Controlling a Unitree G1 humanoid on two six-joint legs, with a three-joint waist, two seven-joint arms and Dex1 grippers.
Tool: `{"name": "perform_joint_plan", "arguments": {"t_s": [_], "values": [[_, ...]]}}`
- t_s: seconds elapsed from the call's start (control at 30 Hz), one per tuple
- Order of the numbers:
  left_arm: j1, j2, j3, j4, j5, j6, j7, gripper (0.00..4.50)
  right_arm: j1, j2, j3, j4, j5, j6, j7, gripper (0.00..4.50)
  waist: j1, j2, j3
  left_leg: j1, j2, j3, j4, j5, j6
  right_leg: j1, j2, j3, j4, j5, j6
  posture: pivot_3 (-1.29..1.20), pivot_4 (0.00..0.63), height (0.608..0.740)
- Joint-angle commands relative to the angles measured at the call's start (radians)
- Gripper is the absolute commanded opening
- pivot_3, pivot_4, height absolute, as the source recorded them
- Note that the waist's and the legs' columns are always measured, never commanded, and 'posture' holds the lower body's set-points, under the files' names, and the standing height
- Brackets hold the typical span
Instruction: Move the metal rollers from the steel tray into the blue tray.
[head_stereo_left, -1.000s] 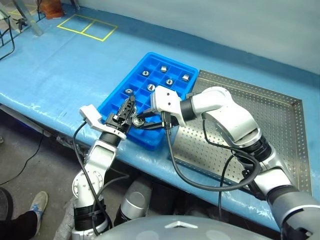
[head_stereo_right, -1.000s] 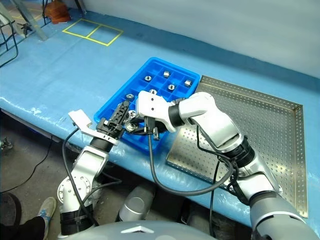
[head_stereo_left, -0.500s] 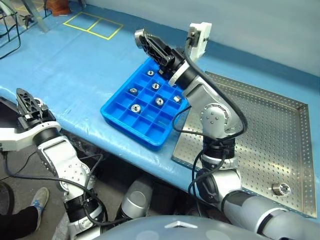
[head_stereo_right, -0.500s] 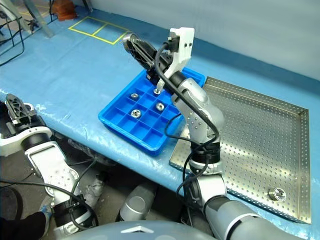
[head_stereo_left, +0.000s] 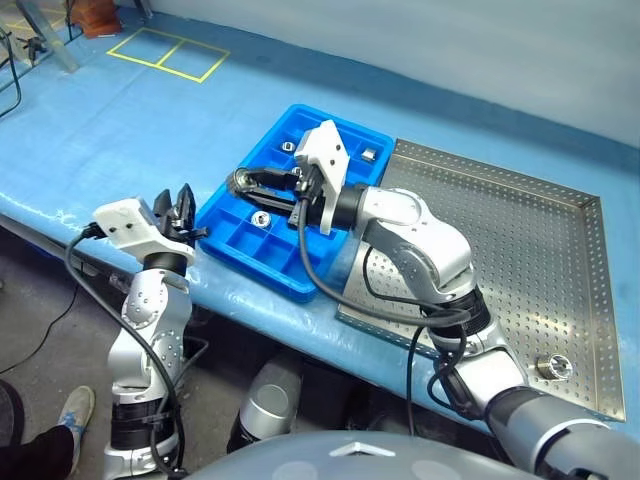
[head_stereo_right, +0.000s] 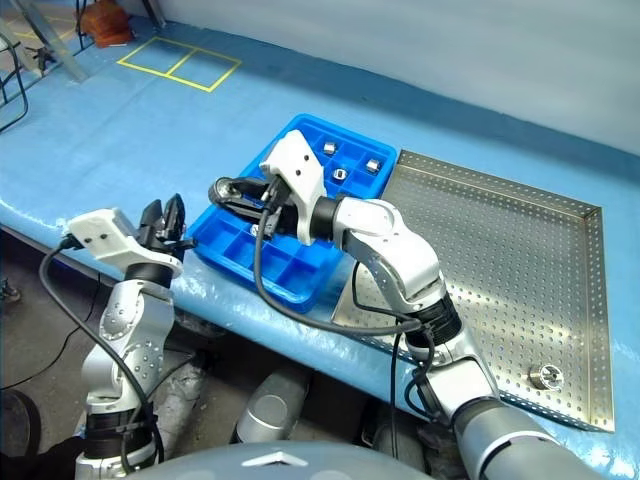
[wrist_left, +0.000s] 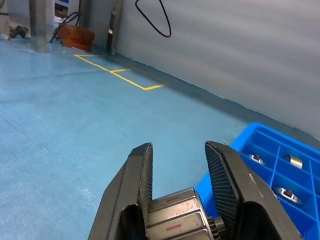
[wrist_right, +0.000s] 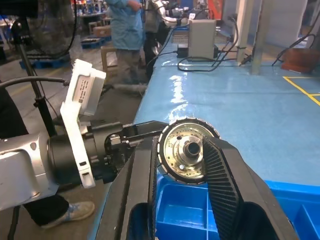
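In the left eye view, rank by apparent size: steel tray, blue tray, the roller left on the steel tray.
1. Steel tray, largest.
2. Blue tray, smaller, partly hidden by the right arm.
3. Roller, by far the smallest.

L pincer (wrist_left: 177, 172) fingers closed on a metal roller | blue tray (wrist_left: 260, 145) beside | rollers (wrist_left: 286, 194) in compartments

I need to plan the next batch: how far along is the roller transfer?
Mostly done: several metal rollers already sit in the blue tray's compartments. In hand: the right end effector is shut on one roller, held above the blue tray's near end; the left is shut on another. Left: one roller remains in the steel tray.
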Motion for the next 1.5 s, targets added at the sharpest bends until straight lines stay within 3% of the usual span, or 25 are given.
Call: {"name": "perform_joint_plan", "arguments": {"t_s": [0.03, 0.43, 0.63, 0.67, 0.83, 1.13, 1.5], "values": [[-0.025, 0.011, -0.027, -0.026, 0.064, -0.004, -0.033, 1.37, 0.003, 0.0, 0.002, -0.036, -0.013, -0.04, 0.007, 1.04, 0.002, 0.0, 0.0, 0.0, 0.0, 0.0, 0.0, 0.0, 0.0, 0.0, 0.0, 0.0, 0.0, 0.0, 0.0, 0.46, 0.15, 0.74], [-0.13, -0.01, -0.047, 0.093, 0.245, -0.037, -0.034, 1.37, 0.038, 0.02, -0.003, -0.061, 0.005, -0.033, 0.004, 1.04, 0.004, 0.0, 0.0, 0.0, 0.0, 0.0, 0.0, 0.0, 0.0, 0.0, 0.0, 0.0, 0.0, 0.0, 0.0, 0.43, 0.15, 0.74], [-0.148, -0.031, -0.035, 0.125, 0.257, -0.046, -0.057, 1.37, 0.046, 0.024, -0.018, -0.072, 0.013, -0.039, -0.005, 1.04, 0.001, 0.0, 0.0, 0.0, 0.0, 0.0, 0.0, 0.0, 0.0, 0.0, 0.0, 0.0, 0.0, 0.0, 0.0, 0.42, 0.15, 0.74], [-0.147, -0.034, -0.033, 0.121, 0.257, -0.045, -0.058, 2.09, 0.047, 0.024, -0.023, -0.072, 0.012, -0.038, -0.01, 1.04, 0.0, 0.0, 0.0, 0.0, 0.0, 0.0, 0.0, 0.0, 0.0, 0.0, 0.0, 0.0, 0.0, 0.0, 0.0, 0.41, 0.15, 0.74], [-0.137, -0.027, -0.047, 0.098, 0.255, -0.037, -0.092, 3.64, 0.052, -0.019, -0.015, -0.063, -0.017, -0.026, -0.008, 1.04, -0.002, 0.0, 0.0, 0.0, 0.0, 0.0, 0.0, 0.0, 0.0, 0.0, 0.0, 0.0, 0.0, 0.001, -0.001, 0.42, 0.15, 0.74], [-0.092, 0.013, -0.027, -0.012, 0.219, -0.108, -0.227, 3.64, 0.067, -0.137, 0.026, -0.041, -0.067, 0.033, 0.036, 1.04, -0.004, 0.0, 0.0, 0.0, 0.0, 0.0, 0.001, 0.0, 0.0, 0.0, 0.0, 0.0, 0.001, 0.001, -0.001, 0.42, 0.15, 0.74], [-0.032, 0.057, 0.05, -0.092, 0.224, -0.113, -0.263, 3.64, 0.094, -0.161, 0.086, -0.018, -0.059, 0.125, 0.113, 1.04, -0.008, 0.0, 0.0, 0.0, 0.0, 0.0, 0.002, 0.0, 0.0, 0.0, 0.0, 0.0, 0.001, 0.001, -0.001, 0.43, 0.15, 0.74]]}}
